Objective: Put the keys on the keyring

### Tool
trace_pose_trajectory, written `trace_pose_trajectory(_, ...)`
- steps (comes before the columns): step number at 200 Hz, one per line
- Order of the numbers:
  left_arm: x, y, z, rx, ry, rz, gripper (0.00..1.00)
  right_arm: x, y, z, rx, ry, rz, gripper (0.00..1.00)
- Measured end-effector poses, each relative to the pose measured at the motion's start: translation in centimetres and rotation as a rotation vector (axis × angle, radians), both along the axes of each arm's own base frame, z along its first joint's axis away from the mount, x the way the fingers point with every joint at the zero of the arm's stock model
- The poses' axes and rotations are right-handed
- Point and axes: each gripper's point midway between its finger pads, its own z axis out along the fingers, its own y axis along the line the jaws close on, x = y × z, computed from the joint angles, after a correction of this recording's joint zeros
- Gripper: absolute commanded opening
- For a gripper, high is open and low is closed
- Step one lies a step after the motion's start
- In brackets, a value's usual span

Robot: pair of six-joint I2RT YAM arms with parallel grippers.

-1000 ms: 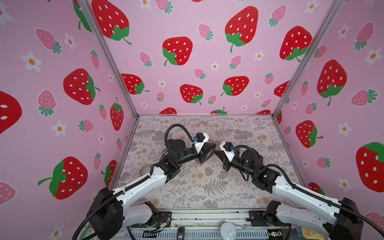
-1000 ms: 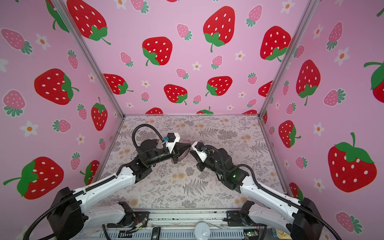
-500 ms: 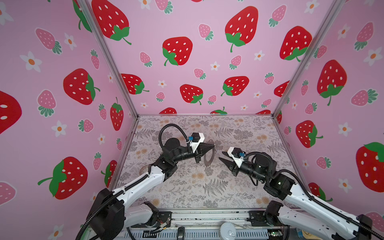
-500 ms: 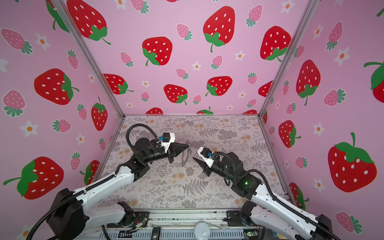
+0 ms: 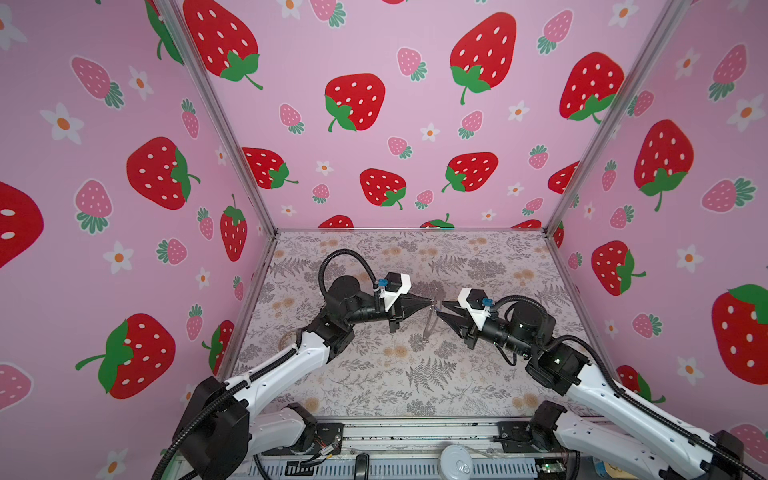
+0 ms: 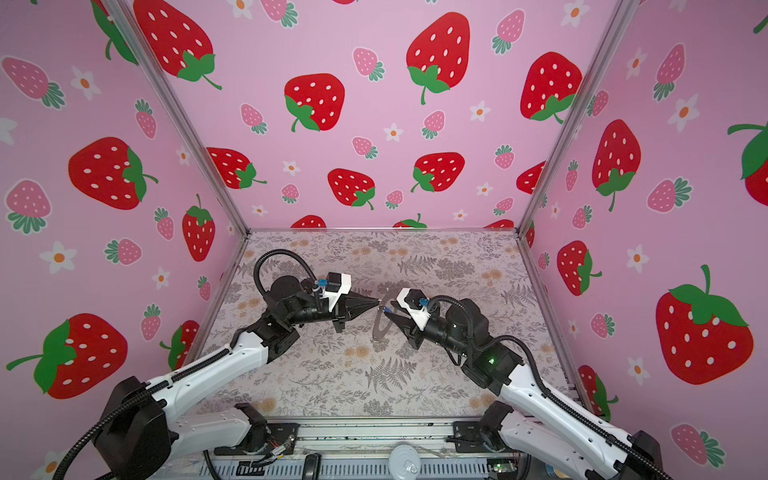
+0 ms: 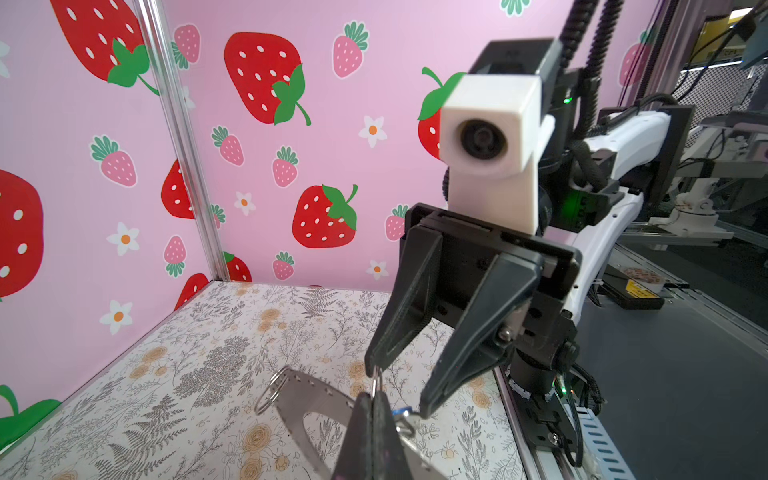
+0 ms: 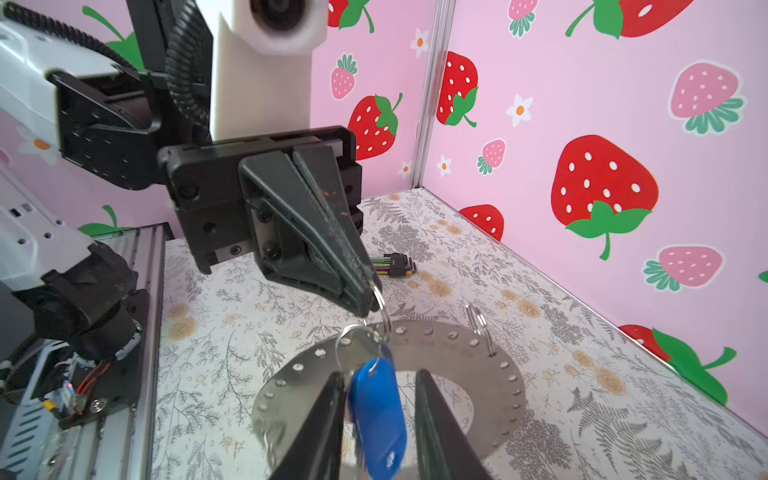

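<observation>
Hands meeting at the keyring (image 8: 478, 361) over the worktop (image 5: 374, 374).
The left hand (image 8: 365, 301), clenched, pinches a wire loop (image 8: 385, 309) at the keyring's rim; the keyring hangs edge-on in the top left view. The blue-headed key (image 8: 378, 407) dangles just below that loop, between the parted, released fingers of the right hand (image 7: 401, 390).

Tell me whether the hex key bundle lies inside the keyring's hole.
No: the hex key bundle lies on the table, well apart from the keyring.
</observation>
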Motion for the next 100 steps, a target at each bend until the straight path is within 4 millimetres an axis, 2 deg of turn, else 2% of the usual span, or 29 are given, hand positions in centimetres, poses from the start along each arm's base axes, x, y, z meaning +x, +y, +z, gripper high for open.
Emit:
trace_pose_trajectory(61, -0.6, 0.0, -0.5, 0.018, -0.012, -0.033, 0.00, -0.4, 0.2, 1.3, 0.065, 0.020, 0.058, 0.24)
trace_pose_trajectory(100, -0.9, 0.0, -0.4, 0.018, -0.018, -0.050, 0.00, -0.1, 0.6, 0.5, 0.057, 0.058, 0.074, 0.22)
